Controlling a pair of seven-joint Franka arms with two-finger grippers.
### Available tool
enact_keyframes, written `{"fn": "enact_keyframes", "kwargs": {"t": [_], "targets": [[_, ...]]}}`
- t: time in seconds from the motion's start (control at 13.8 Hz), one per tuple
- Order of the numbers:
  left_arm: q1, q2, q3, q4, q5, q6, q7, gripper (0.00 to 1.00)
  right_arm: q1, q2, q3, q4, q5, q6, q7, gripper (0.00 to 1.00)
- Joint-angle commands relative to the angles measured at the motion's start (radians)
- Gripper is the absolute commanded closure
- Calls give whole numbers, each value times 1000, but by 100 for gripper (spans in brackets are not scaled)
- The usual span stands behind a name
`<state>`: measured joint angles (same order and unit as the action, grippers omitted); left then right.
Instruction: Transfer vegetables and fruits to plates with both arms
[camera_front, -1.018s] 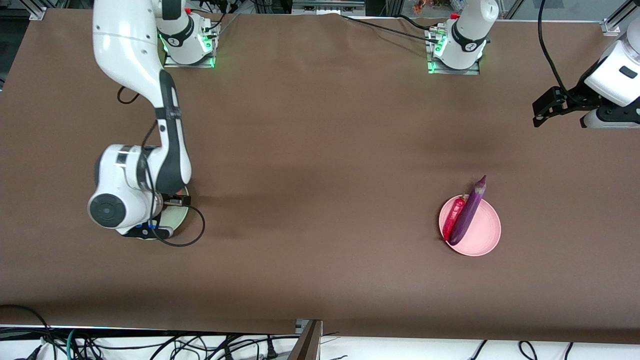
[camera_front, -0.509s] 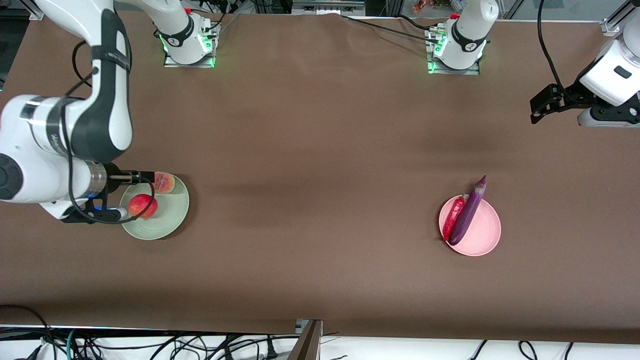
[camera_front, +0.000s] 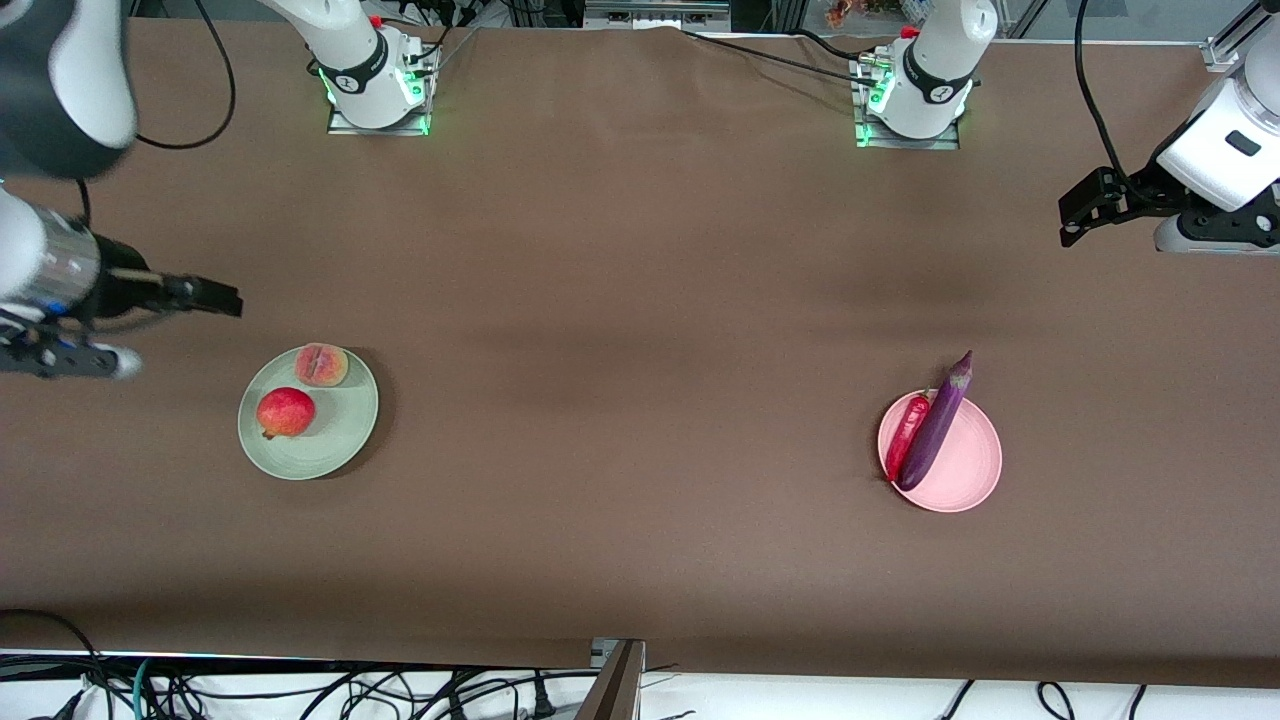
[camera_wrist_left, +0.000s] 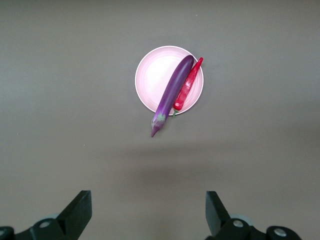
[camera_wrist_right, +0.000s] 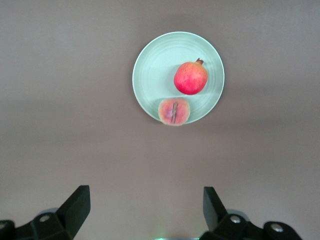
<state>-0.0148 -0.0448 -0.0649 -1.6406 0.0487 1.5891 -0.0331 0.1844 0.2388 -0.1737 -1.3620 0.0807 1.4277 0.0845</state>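
We see the pomegranate (camera_front: 285, 412) and peach (camera_front: 322, 364) on the green plate (camera_front: 340, 440), the peach at its 12 o'clock rim. The eggplant (camera_front: 936, 425) lies 1-to-7 o'clock across the pink plate (camera_front: 965, 470), the chili (camera_front: 906, 435) alongside. Both grippers, right (camera_wrist_right: 145, 212) and left (camera_wrist_left: 148, 215), hover over bare counter (camera_front: 640, 300) near its ends, fingers apart and empty.

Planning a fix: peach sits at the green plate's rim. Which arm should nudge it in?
Right. The right gripper hangs open by the green plate and peach; the left gripper is at the left arm's end.
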Motion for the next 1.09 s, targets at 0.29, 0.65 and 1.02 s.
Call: {"fn": "enact_keyframes", "kwargs": {"t": [0.29, 0.65, 1.02], "targets": [[1, -3, 4, 15, -6, -28, 18, 0, -141, -214, 181, -137, -105, -121, 17, 0], [1, -3, 4, 15, -6, -28, 19, 0, -158, -214, 217, -143, -95, -104, 35, 0], [-1, -3, 4, 15, -6, -28, 19, 0, -161, -182, 198, -121, -95, -93, 20, 0]]}}
